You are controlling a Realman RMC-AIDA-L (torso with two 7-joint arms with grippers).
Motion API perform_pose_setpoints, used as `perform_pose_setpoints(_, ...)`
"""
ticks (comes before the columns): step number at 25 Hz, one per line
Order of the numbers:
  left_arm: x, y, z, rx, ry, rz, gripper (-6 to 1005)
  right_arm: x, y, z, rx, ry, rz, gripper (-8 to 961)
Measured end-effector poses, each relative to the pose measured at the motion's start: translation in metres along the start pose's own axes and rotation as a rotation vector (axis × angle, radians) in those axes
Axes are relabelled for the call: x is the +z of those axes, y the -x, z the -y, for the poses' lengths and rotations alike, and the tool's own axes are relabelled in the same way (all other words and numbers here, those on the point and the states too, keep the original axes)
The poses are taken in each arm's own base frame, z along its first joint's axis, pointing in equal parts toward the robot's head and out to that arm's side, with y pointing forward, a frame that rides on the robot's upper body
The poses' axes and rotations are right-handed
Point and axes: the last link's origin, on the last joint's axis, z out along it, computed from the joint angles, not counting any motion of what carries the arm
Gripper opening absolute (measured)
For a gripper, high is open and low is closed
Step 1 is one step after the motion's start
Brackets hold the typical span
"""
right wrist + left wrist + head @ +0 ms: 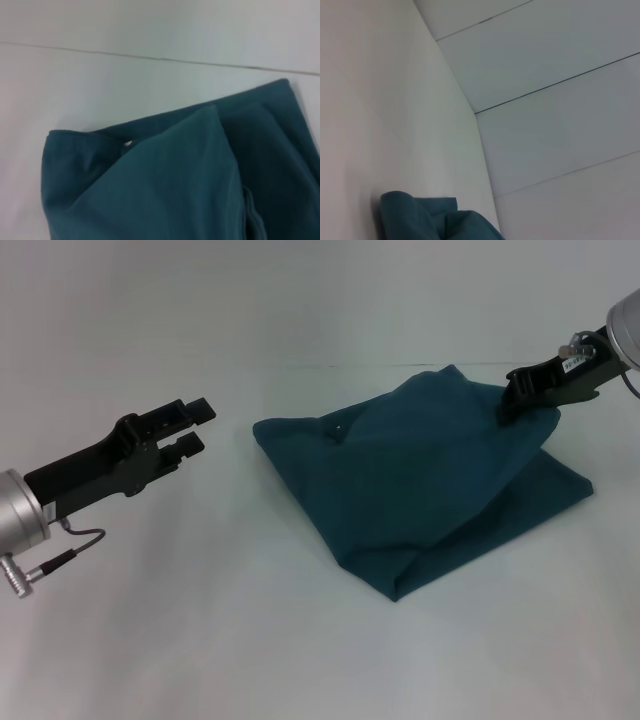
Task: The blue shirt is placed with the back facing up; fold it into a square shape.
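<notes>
Right hand (518, 400) reaches in from far side, pinching raised corner of blue shirt (420, 480). Left hand (194, 428) hovers beside shirt's left edge, fingers spread, over desk (200, 620).

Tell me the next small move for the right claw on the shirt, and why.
Probably carry the lifted corner toward the right side and lay it flat. The right claw pinches the far right corner of the shirt, which tents up unevenly rather than square. The left claw hangs open, off the cloth.
</notes>
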Motion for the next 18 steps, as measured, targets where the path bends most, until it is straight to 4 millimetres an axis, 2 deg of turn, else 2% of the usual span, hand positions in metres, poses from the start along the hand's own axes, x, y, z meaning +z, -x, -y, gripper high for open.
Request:
perform_pose_setpoints(3, 0.001, 0.000, 0.000, -0.001, 0.000, 0.000, 632, -0.001, 0.001, -0.006, 0.010, 0.041, -0.003, 41)
perform_pose_setpoints(6, 0.001, 0.000, 0.000, -0.001, 0.000, 0.000, 632, -0.005, 0.004, -0.021, 0.022, 0.137, 0.008, 41)
perform_pose_setpoints(9, 0.001, 0.000, 0.000, -0.001, 0.002, 0.002, 632, -0.019, 0.012, -0.030, 0.030, 0.204, 0.035, 41)
perform_pose_setpoints(13, 0.001, 0.000, -0.001, -0.001, 0.004, 0.003, 633, -0.023, 0.009, -0.016, 0.057, 0.142, 0.017, 41)
perform_pose_setpoints(18, 0.000, 0.001, 0.001, -0.004, -0.001, -0.001, 633, 0.001, -0.011, 0.015, 0.090, 0.014, -0.032, 41)
